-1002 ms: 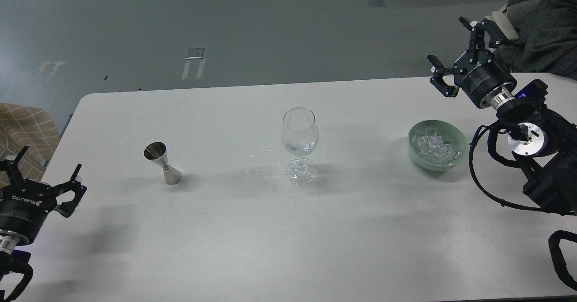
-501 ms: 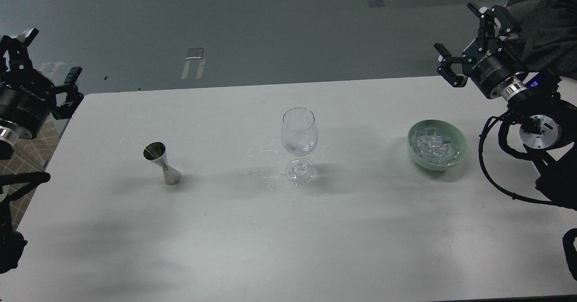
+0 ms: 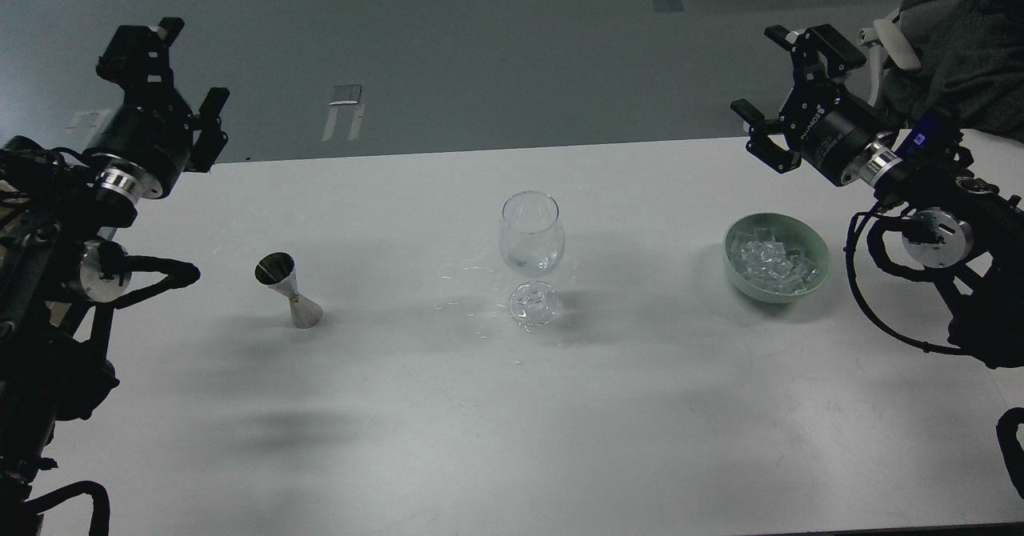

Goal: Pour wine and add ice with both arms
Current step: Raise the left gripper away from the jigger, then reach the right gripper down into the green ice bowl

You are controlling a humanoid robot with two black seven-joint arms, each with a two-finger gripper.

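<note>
A clear stemmed wine glass (image 3: 532, 236) stands at the middle of the white table (image 3: 512, 408), with a little clear liquid low in its bowl. A steel jigger (image 3: 288, 290) stands upright to its left. A pale green bowl (image 3: 776, 258) holds a pile of clear ice cubes (image 3: 774, 262) at the right. My left gripper (image 3: 172, 80) is open and empty, raised above the table's far left corner, well behind the jigger. My right gripper (image 3: 788, 92) is open and empty, raised behind the bowl near the far right edge.
Small wet splashes lie on the table around the glass's foot (image 3: 472, 312). Grey floor lies beyond the far edge. A dark cloth-covered shape (image 3: 960, 48) sits behind the right arm. A tan checked cloth was at the left, now behind my left arm.
My left arm rose from the near left corner and swung up and inward to the far left corner. My right gripper shifted slightly left and up. Glass, jigger and bowl stayed put.
</note>
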